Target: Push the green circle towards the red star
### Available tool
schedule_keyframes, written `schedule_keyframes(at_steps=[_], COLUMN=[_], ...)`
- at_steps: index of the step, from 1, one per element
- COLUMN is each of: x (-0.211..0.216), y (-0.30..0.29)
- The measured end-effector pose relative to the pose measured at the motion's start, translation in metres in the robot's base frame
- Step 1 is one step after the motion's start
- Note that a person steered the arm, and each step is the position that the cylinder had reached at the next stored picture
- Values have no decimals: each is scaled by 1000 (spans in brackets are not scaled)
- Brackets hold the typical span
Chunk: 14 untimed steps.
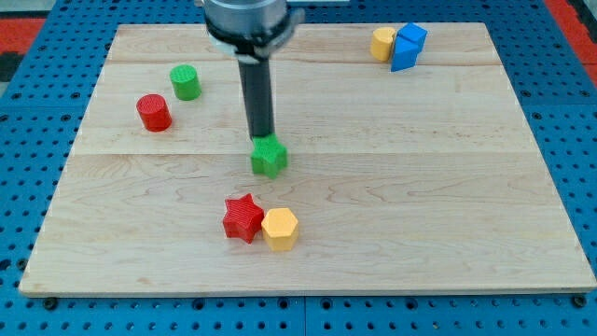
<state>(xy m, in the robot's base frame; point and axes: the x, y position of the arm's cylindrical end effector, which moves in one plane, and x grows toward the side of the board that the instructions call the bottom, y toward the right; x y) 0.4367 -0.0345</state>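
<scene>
The green circle (186, 82) is a short green cylinder at the board's upper left. The red star (243, 217) lies low in the middle of the board, touching a yellow hexagon (280, 228) on its right. My tip (263, 137) stands near the board's middle, right at the top edge of a green block (269, 157) of unclear shape. The tip is well to the right of and below the green circle, and above the red star.
A red cylinder (154, 112) sits just below and left of the green circle. A yellow block (382, 43) and a blue block (408, 47) touch each other at the upper right. The wooden board (420, 205) lies on a blue pegboard.
</scene>
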Motion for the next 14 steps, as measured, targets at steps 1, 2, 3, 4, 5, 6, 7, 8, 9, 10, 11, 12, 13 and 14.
schedule_keyframes(at_steps=[1, 2, 3, 4, 5, 6, 7, 8, 9, 10, 11, 12, 13, 14], x=[28, -43, -114, -131, -144, -173, -134, -61, -17, -3, -40, -10, 59, 45], y=[4, -3, -26, -83, -117, -144, -155, -80, -57, -51, -54, -52, -15, -7])
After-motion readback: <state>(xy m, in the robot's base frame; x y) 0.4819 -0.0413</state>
